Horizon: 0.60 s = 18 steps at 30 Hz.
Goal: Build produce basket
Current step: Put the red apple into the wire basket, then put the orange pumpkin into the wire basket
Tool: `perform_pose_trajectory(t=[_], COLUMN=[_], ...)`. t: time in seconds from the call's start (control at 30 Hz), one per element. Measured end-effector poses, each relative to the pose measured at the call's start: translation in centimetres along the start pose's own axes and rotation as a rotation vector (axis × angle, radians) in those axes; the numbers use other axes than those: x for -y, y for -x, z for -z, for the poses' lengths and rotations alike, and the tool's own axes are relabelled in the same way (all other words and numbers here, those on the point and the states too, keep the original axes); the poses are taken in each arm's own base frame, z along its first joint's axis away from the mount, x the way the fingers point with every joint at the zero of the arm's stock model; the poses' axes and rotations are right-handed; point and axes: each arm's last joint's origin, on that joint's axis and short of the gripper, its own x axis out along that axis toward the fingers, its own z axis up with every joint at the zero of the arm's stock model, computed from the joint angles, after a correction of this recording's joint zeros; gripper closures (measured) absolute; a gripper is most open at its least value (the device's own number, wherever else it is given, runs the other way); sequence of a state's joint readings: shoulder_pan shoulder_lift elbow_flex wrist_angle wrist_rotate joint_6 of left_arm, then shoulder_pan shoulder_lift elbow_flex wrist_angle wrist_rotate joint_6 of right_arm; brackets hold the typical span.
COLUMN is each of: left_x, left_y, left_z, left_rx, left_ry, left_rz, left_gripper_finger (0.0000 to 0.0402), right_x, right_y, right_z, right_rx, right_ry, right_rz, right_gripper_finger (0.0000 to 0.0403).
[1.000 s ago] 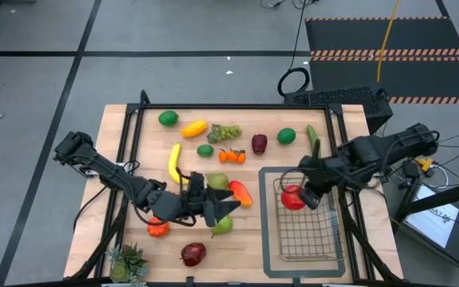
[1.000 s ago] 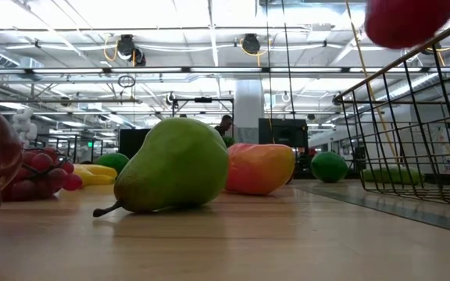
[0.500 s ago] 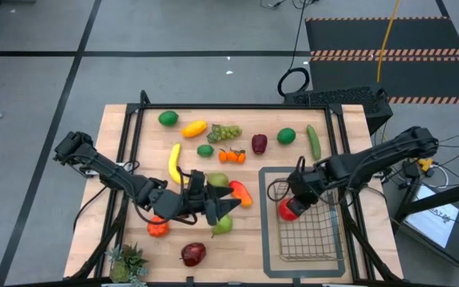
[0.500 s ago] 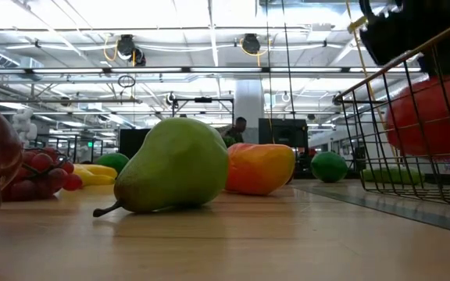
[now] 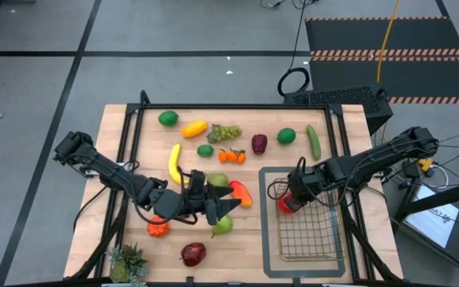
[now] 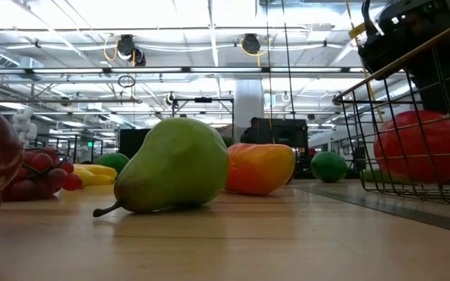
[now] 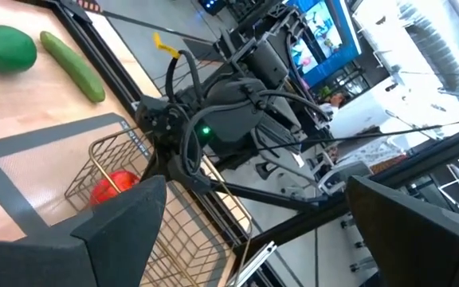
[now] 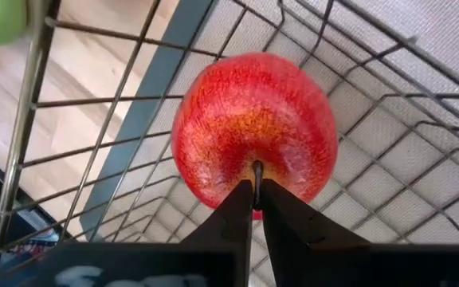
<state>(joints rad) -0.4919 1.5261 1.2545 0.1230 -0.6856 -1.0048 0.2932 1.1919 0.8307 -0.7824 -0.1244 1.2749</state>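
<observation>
The red apple (image 8: 253, 127) sits low in the wire basket (image 5: 311, 233), in its far left corner, stem up. My right gripper (image 8: 256, 185) reaches down into the basket and is shut on the apple. My left gripper (image 5: 225, 206) hovers open above the middle of the table, over the green pear (image 5: 222, 226) and beside the orange-red mango (image 5: 240, 192), holding nothing. More produce lies on the wood farther back: banana (image 5: 174, 162), grapes (image 5: 225, 131), limes (image 5: 286, 135), cucumber (image 5: 313, 142). My right gripper pinches the apple's thin dark stem (image 8: 256, 169), on top of the fruit, between its two fingertips. The fingers come from above, slanting down into the basket. The apple (image 6: 420, 147) stands upright, down at the basket's wire floor.
The basket stands on a flat grey tray (image 5: 268, 239) at the table's right. A dark red apple (image 5: 193, 253) and a spiky potted plant (image 5: 127, 261) are near the front edge, and an orange fruit (image 5: 158, 228) lies under the left arm.
My right gripper has gone down with the red apple, from above the basket's rim to deep inside its far left corner. The apple now sits low behind the wires, where a second ago it hung clear above them.
</observation>
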Motion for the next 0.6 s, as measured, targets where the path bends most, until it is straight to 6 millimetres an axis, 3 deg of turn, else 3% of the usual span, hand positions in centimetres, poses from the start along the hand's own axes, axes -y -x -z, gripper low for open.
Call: perform_pose_trajectory(t=[0.13, 0.33, 0.6], left_x=[-0.1, 0.3, 1.1], left_y=[-0.3, -0.4, 0.2], left_z=[-0.3, -0.8, -0.3], left_rx=[-0.005, 0.024, 0.012], left_ry=[0.018, 0.074, 0.102], left_rz=[0.01, 0.057, 0.1], left_gripper_finger=[0.0016, 0.0016, 0.0016], right_x=[0.0, -0.1, -0.3], right_y=[0.0, 0.1, 2.4], right_z=[-0.1, -0.2, 0.5], right_rx=[0.034, 0.074, 0.066], right_ry=[0.0, -0.001, 0.032], right_rz=[0.01, -0.007, -0.175], right_gripper_finger=[0.0351, 0.0269, 0.02])
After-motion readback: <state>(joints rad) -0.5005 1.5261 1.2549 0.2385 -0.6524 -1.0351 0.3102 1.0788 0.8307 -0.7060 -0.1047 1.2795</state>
